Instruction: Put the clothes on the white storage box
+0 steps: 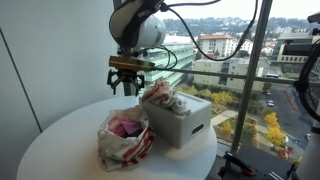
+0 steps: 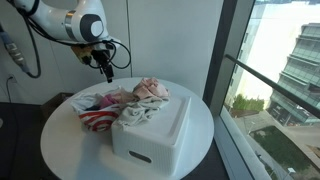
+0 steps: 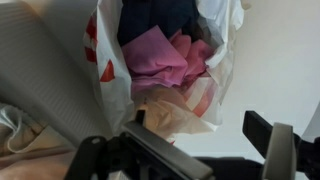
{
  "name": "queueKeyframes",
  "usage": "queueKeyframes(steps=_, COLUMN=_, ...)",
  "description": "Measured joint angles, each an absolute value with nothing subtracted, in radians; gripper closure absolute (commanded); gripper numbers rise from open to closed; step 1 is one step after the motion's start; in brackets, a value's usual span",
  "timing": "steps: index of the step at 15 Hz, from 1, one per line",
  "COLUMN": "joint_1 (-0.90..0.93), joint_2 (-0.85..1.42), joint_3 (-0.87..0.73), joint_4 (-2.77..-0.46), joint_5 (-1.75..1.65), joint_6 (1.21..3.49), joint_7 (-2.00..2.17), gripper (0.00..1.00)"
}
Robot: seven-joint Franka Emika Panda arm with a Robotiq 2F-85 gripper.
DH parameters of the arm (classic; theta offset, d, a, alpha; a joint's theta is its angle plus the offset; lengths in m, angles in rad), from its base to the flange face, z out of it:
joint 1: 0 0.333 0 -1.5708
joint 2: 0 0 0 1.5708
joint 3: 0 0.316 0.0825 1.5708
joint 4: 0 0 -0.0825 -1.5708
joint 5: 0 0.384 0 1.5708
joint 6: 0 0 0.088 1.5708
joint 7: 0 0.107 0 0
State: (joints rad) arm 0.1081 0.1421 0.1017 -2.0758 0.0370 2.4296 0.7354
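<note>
A white storage box [image 1: 187, 122] stands on a round white table [image 1: 60, 140]; it also shows in an exterior view [image 2: 155, 140]. Pinkish and white clothes [image 1: 161, 95] lie piled on its lid [image 2: 150, 93]. A red-and-white plastic bag [image 1: 124, 138] holding pink and dark clothes [image 3: 155, 55] sits beside the box [image 2: 98, 112]. My gripper [image 1: 127, 82] [image 2: 107, 70] hangs above the table behind the bag and box. Its fingers are open with nothing between them [image 3: 205, 140]. The wrist view looks down into the bag, with the box [image 3: 40, 70] at its left.
A floor-to-ceiling window with a metal frame [image 1: 255, 70] runs close behind the table [image 2: 235, 80]. The table's edge [image 2: 205, 130] lies near the box. A wall [image 1: 40, 50] stands on the other side.
</note>
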Motion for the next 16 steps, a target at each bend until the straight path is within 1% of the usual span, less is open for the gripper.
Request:
queueKeyframes(steps=6, joint_1=0.104, joint_2=0.347, joint_3=0.094, joint_4=-2.061, joint_5=0.142, joint_6=2.418, joint_7=0.594, gripper=0.00)
queueKeyframes(steps=11, joint_1=0.139, joint_2=0.523, joint_3=0.081, joint_4=-1.982, joint_5=0.150, joint_6=2.466, joint_7=0.569, gripper=0.00)
queueKeyframes(steps=12, joint_1=0.155, joint_2=0.559, joint_3=0.067, joint_4=-1.961, joint_5=0.143, joint_6=2.491, joint_7=0.573, gripper=0.25)
queueKeyframes(steps=13, joint_1=0.176, joint_2=0.592, joint_3=0.046, joint_4=-1.939, joint_5=0.128, joint_6=2.513, joint_7=0.582, gripper=0.26)
queueKeyframes(steps=14, joint_1=0.201, joint_2=0.619, joint_3=0.019, joint_4=-1.919, joint_5=0.103, joint_6=2.527, joint_7=0.600, gripper=0.32)
queueKeyframes(steps=15, joint_1=0.226, joint_2=0.639, joint_3=-0.007, joint_4=-1.902, joint_5=0.081, joint_6=2.533, joint_7=0.623, gripper=0.41)
queueKeyframes(steps=16, joint_1=0.249, joint_2=0.650, joint_3=-0.028, joint_4=-1.889, joint_5=0.064, joint_6=2.534, joint_7=0.644, gripper=0.48)
